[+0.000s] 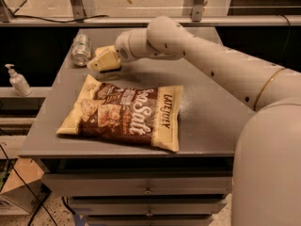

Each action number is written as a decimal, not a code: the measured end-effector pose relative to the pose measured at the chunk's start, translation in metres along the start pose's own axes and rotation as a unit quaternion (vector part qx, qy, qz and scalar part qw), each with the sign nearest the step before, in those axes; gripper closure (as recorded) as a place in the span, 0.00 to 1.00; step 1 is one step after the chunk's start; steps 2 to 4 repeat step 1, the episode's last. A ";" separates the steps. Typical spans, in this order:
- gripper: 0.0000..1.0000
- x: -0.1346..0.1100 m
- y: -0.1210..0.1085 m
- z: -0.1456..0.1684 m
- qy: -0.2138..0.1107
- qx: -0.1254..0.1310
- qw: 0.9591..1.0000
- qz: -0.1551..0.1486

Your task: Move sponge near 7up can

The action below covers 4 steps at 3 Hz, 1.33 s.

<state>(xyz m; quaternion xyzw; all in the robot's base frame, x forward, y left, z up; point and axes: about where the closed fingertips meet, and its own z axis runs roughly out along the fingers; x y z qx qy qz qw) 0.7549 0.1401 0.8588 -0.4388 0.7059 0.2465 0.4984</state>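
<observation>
The sponge, a pale yellow block, is at the tip of my gripper, tilted and just above the grey table. The gripper is open, and the arm reaches in from the right. The 7up can, silvery with faint green print, lies on its side at the table's back left. It is a short gap to the left of the sponge and does not touch it.
A brown-and-cream chip bag lies flat in the middle of the table, in front of the sponge. A white pump bottle stands on a shelf left of the table. Metal frame posts stand behind the table's back edge.
</observation>
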 end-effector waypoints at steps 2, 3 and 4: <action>0.00 0.000 0.000 0.000 0.000 0.000 1.000 0.000; 0.00 0.000 0.000 0.000 0.000 0.000 1.000 0.000; 0.00 0.000 0.000 0.000 0.000 0.000 1.000 0.000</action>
